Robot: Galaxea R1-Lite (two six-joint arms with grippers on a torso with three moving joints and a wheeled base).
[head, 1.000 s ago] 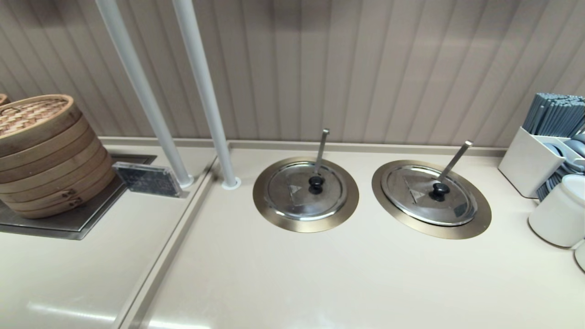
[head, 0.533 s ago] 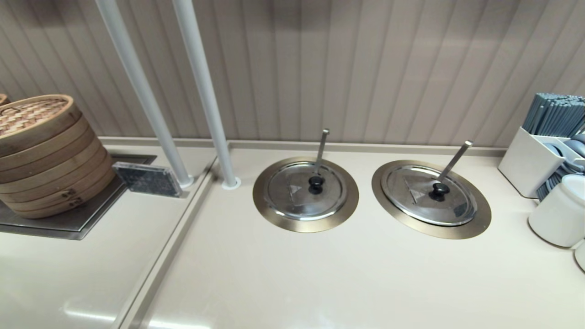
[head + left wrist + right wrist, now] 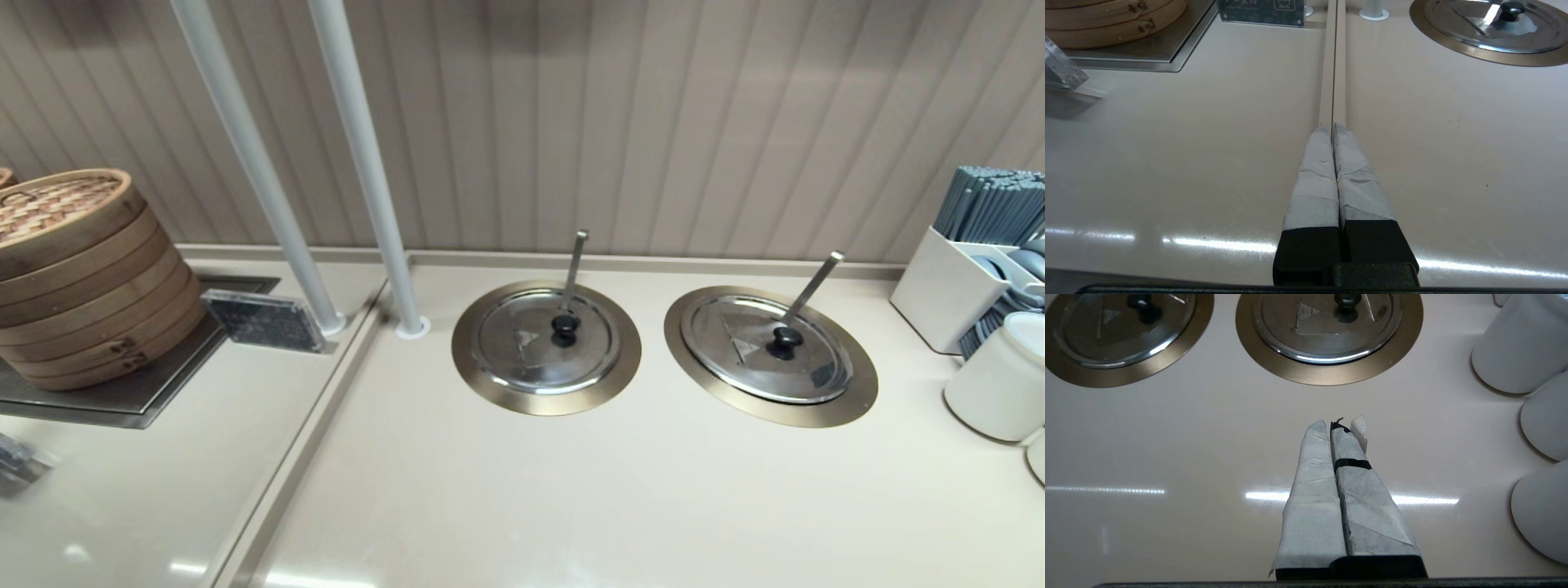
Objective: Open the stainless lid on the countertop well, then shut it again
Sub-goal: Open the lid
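Two round wells are sunk in the worktop (image 3: 571, 490), side by side, each with a gold ring and a steel lid. The target lid (image 3: 767, 347) sits at about 3 o'clock from the head view's centre, seated flat in its well (image 3: 849, 400), black knob (image 3: 785, 336) on top and ladle handle (image 3: 812, 286) slanting out toward 1 o'clock through the rim notch. Judged: the notch is what lets the lid close with the ladle left in. The twin lid (image 3: 545, 341) lies just beside it at 9 o'clock, its ladle handle upright. Nothing opened yet.

Right gripper (image 3: 1342, 424): taped fingers pressed together, holding nothing, hovering over bare worktop short of the target well, pointed roughly at its ring. It looks the nearer arm for the knob. Left gripper (image 3: 1332, 127): fingers also together and empty, lined up over the worktop seam, well apart from both wells. Neither arm shows in the head view.

Counts:
- wells 2, lids 2, ladle handles 2
- white posts 2, at 11 o'clock
- bamboo steamer stack (image 3: 77, 278) 1, far 9 o'clock
- white cups at least 3, seen from the right wrist
- chopstick holder (image 3: 951, 286) 1, far 3 o'clock
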